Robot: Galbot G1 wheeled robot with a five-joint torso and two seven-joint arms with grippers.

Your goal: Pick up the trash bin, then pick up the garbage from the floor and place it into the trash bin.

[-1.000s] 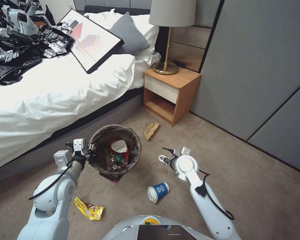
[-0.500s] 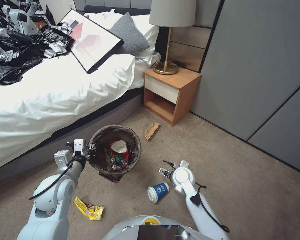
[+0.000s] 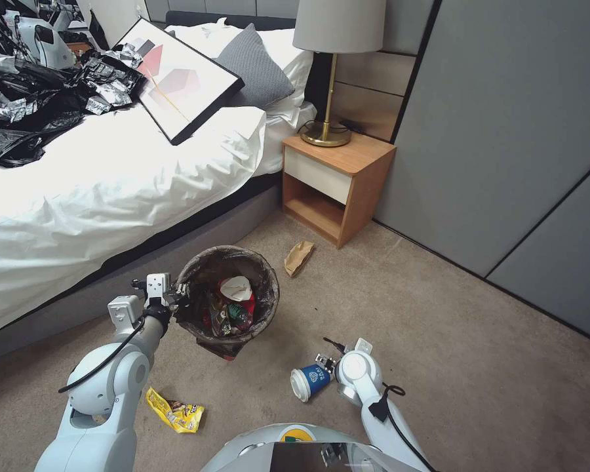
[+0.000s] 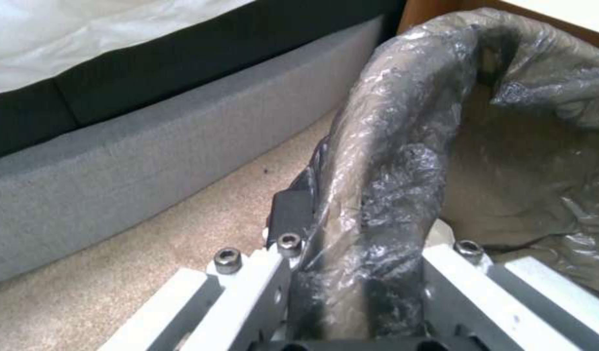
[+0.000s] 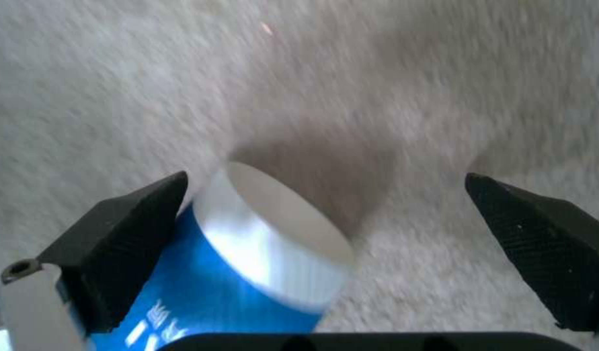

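Head view: the left gripper (image 3: 177, 293) clamps the bag-lined rim of the trash bin (image 3: 228, 299), held beside the bed (image 3: 111, 190); the right gripper (image 3: 324, 362) sits at the blue-white cup (image 3: 310, 379), which lies on the floor (image 3: 478, 367) near the bin. Left wrist view: the fingers (image 4: 260, 287) pinch the bin rim (image 4: 377, 195). Right wrist view: the right gripper's pads (image 5: 130, 234) stand spread, the cup (image 5: 248, 263) between them against one pad

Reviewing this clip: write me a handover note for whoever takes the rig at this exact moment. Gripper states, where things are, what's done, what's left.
Left gripper: shut on the bagged rim of the trash bin, held beside the bed.
Right gripper: open, low over the floor, fingers either side of the blue-white cup, which lies on its side. Not closed yet.
Done: bin picked up; red-white cups and wrappers already inside.
Left: grasp and bin the blue-white cup, then the yellow wrapper by the left arm and the crumpled brown paper near the nightstand.
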